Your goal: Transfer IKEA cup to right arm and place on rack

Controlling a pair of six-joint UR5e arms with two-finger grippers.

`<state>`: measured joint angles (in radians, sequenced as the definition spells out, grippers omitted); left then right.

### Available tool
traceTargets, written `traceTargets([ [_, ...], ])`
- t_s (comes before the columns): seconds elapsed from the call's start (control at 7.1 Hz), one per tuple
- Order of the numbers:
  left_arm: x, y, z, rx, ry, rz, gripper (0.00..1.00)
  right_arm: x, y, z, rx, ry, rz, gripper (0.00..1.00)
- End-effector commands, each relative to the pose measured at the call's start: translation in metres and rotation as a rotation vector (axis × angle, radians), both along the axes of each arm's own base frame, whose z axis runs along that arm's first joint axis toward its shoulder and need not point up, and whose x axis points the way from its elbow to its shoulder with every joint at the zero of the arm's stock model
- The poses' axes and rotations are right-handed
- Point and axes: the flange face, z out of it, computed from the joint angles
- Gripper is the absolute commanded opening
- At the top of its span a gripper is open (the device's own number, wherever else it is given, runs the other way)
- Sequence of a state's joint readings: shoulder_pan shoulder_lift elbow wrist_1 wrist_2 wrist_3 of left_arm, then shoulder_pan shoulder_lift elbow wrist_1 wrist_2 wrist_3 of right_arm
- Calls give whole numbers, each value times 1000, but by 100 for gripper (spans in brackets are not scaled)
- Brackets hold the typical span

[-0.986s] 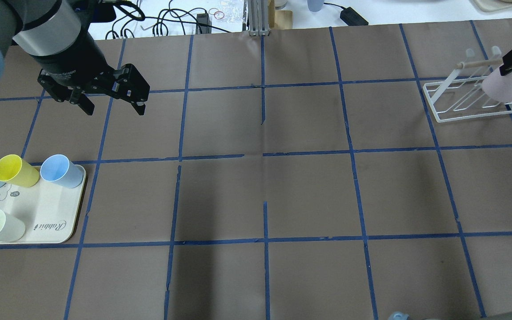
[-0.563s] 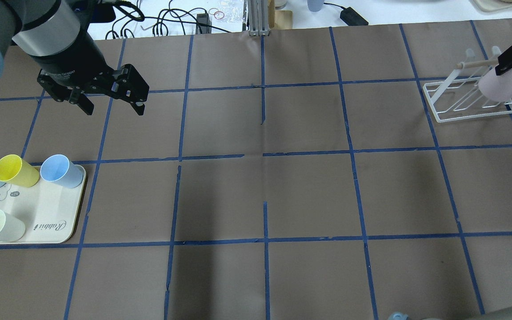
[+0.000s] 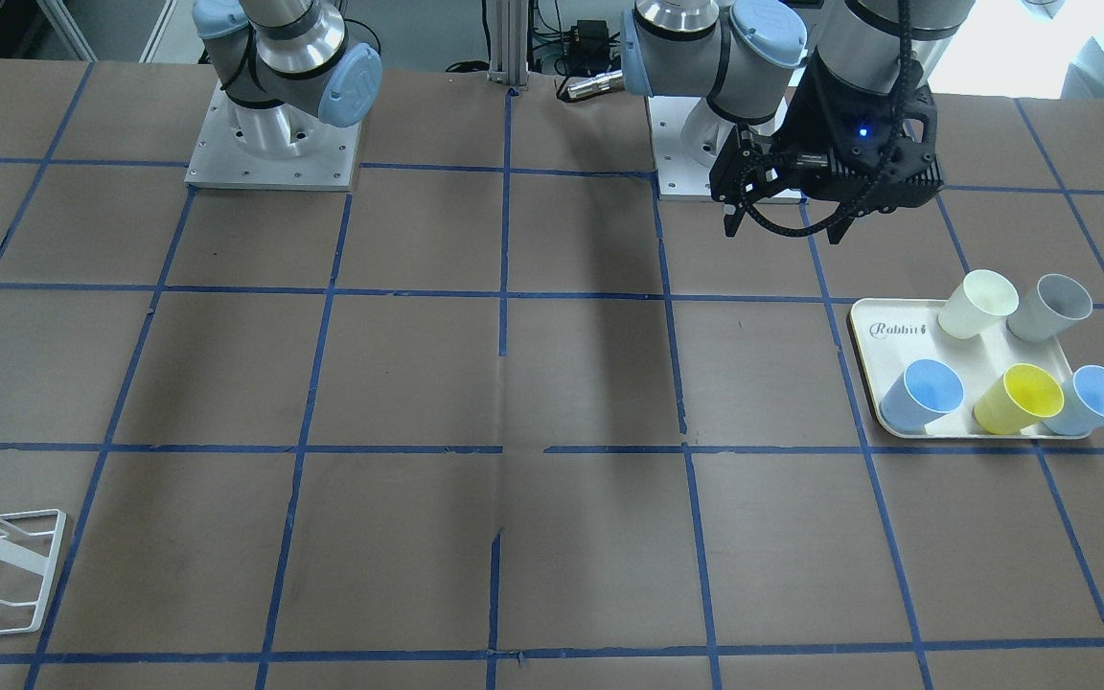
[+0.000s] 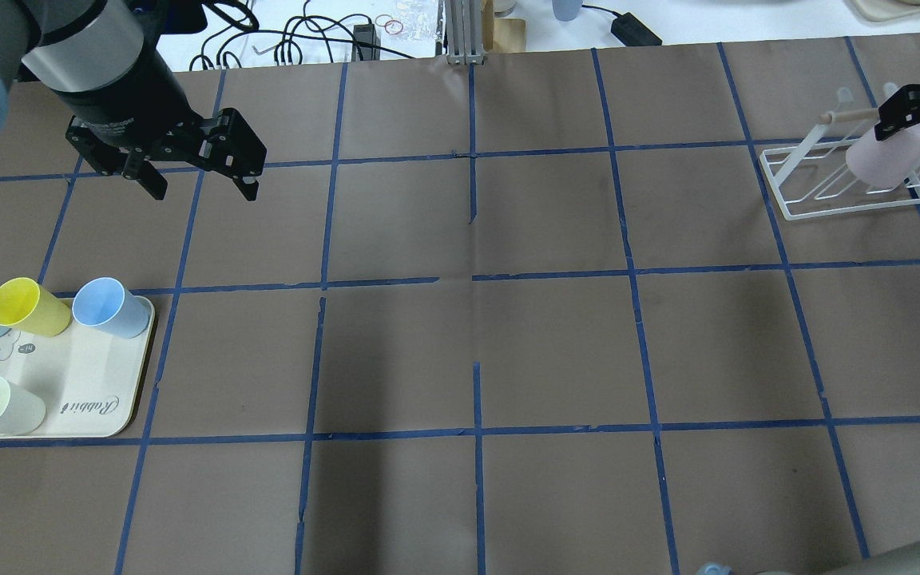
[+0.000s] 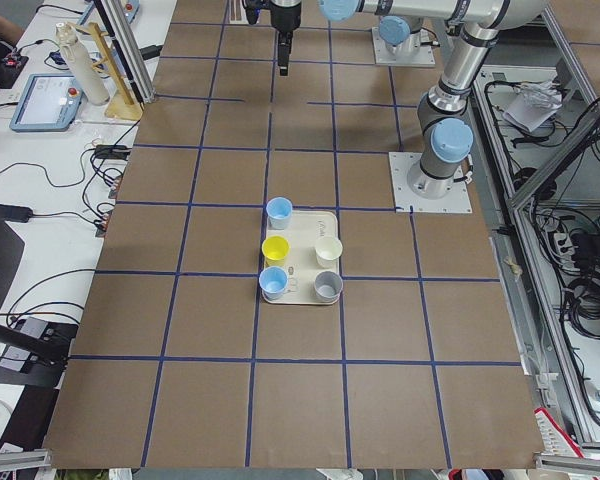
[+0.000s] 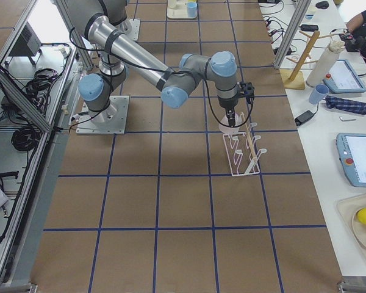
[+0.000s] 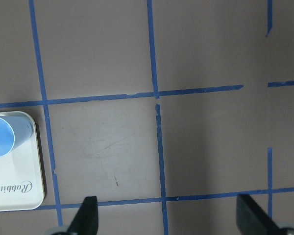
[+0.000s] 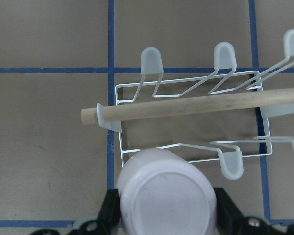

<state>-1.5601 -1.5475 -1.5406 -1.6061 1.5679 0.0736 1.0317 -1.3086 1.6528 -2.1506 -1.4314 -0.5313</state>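
Soft light falls from above on the desk (image 4: 556,343). Wide, faint shadows lie across its middle. One back corner glows bright white. Everything looks sharp and clear.

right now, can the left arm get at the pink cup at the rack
Probably not. The left pincer hangs open near the tray, at the table's opposite end from the rack. The pink cup there is gripped by the right pincer.

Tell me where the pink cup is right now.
Far right of the overhead view: the pink cup hangs upside down in the right tool, just over the rack, beside its wooden rod.
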Motion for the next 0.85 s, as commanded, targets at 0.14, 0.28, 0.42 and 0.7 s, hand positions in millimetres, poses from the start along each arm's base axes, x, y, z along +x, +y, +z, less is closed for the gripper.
traceTargets([
  [0.14, 0, 0, 1, -2, 3, 0, 100, -3, -6, -23, 33, -16, 9, 0],
  [0.28, 0, 0, 1, -2, 3, 0, 100, -6, -10, -28, 24, -11, 7, 0],
  [0.42, 0, 0, 0, 0, 2, 0, 100, -8, -14, -41, 34, -18, 3, 0],
  [0.7, 0, 0, 0, 0, 2, 0, 100, -9, -16, -49, 45, -25, 1, 1],
])
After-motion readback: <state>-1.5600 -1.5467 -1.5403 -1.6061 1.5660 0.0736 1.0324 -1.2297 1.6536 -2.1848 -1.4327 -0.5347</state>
